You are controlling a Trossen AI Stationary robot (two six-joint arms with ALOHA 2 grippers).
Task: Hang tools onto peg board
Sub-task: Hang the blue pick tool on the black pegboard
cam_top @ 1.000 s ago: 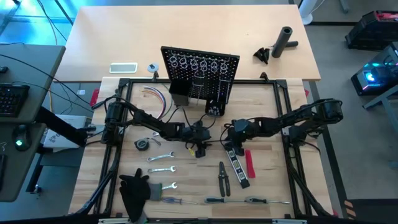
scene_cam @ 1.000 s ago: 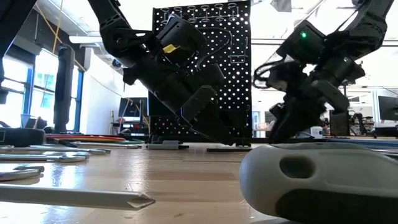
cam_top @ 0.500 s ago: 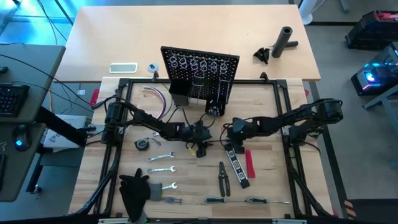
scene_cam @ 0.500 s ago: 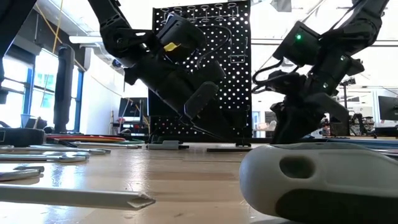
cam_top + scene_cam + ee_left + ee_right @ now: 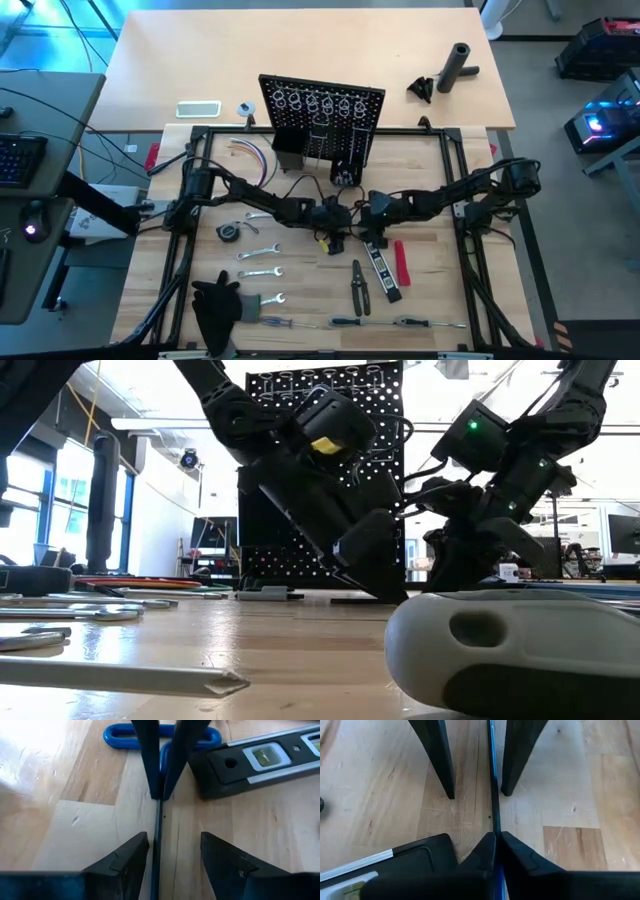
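Note:
A blue-handled tool with a loop handle (image 5: 160, 735) and a thin blade (image 5: 492, 780) seen edge-on sits at the table's middle, just in front of the black peg board (image 5: 322, 115). My right gripper (image 5: 495, 845) is shut on that blade. My left gripper (image 5: 172, 862) faces it from the table's left, open. Its fingers (image 5: 437, 755) stand on either side of the blade, apart from it. In the high view the two grippers (image 5: 345, 217) meet and hide the tool. The black-yellow level (image 5: 382, 265) lies right beside them. My right gripper pinches the thin blade (image 5: 493, 820) between its two fingers, at their free ends (image 5: 160, 795). The fingers slant down from the table's right and lie along the blade, which runs on ahead of them. Whether the tool rests on the table cannot be told.
Silver wrenches (image 5: 258, 255), a round tape measure (image 5: 228, 232), pliers (image 5: 358, 285), a red-handled tool (image 5: 402, 262) and screwdrivers (image 5: 350, 322) lie on the near half. A black glove-like cloth (image 5: 215, 310) lies near left, coloured wires (image 5: 250, 155) far left.
My left gripper has gone toward the table's right edge and a little down, closing in on my right gripper until its open fingers straddle the blade. My right gripper has tipped a little lower over the tool.

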